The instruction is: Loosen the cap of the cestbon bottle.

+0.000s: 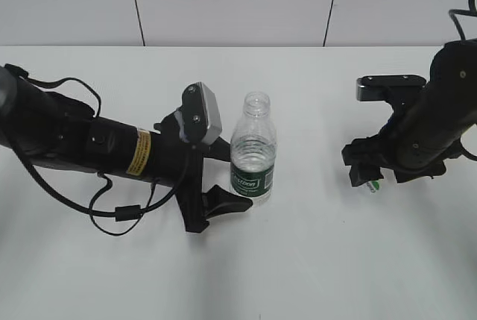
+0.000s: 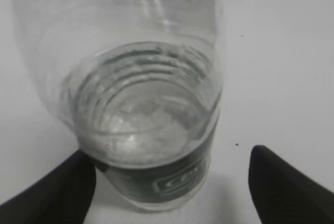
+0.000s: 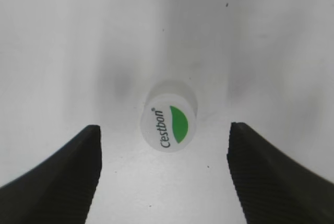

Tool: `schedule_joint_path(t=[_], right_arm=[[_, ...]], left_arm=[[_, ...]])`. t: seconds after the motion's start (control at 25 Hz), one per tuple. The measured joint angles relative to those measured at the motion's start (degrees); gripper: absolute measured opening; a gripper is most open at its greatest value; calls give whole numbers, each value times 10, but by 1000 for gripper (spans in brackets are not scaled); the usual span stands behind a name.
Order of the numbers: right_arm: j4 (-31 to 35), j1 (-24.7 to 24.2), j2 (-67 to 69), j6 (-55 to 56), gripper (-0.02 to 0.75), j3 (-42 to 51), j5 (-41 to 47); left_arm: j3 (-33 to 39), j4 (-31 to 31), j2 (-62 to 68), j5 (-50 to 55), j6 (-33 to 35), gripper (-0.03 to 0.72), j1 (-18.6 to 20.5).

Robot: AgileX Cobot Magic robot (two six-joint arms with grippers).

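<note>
A: White table point(image 1: 313, 260) filling the frame, pale panelled wall across the top. Nearest, lower left of centre: left gripper point(image 1: 223, 178), jaws spread, flanking the cestbon bottle point(image 1: 254, 157).

B: Touching it? Hard to say; in the left wrist view one dark finger point(image 2: 57, 192) at lower left looks pressed to the label band, the other at lower right well apart.

A: Bottle upright at centre, neck open, no cap on it.

B: Right of the frame, then: right gripper point(image 3: 164, 145) low over the table, jaws wide, nothing held. The cap point(image 3: 168, 122) lying between them, top face up, green mark and lettering showing. In the exterior view only a sliver of it point(image 1: 373, 185) peeking under the fingers.

A: So loosened and off already, seemingly. Step in hand: letting go cleanly.

B: Best done by lifting the right gripper straight up, no sideways drag to roll the cap. On the left, opening evenly and backing away level, avoiding a nudge that tips the open bottle.
</note>
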Motion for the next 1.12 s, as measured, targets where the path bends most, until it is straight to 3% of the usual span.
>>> schedule_joint_path(t=[0.4, 0.64, 0.96, 1.12], right_arm=[[0, 0, -41, -1, 575, 0, 1], [0, 0, -56, -2, 576, 0, 2], [-3, 0, -85, -19, 576, 0, 14], [-3, 0, -92, -20, 576, -1, 15]], left_arm=[[0, 100, -37, 81, -58, 531, 12], [0, 108, -69, 125, -77, 531, 44], [0, 98, -90, 401, -79, 531, 51], [0, 54, -94, 556, -79, 531, 52]])
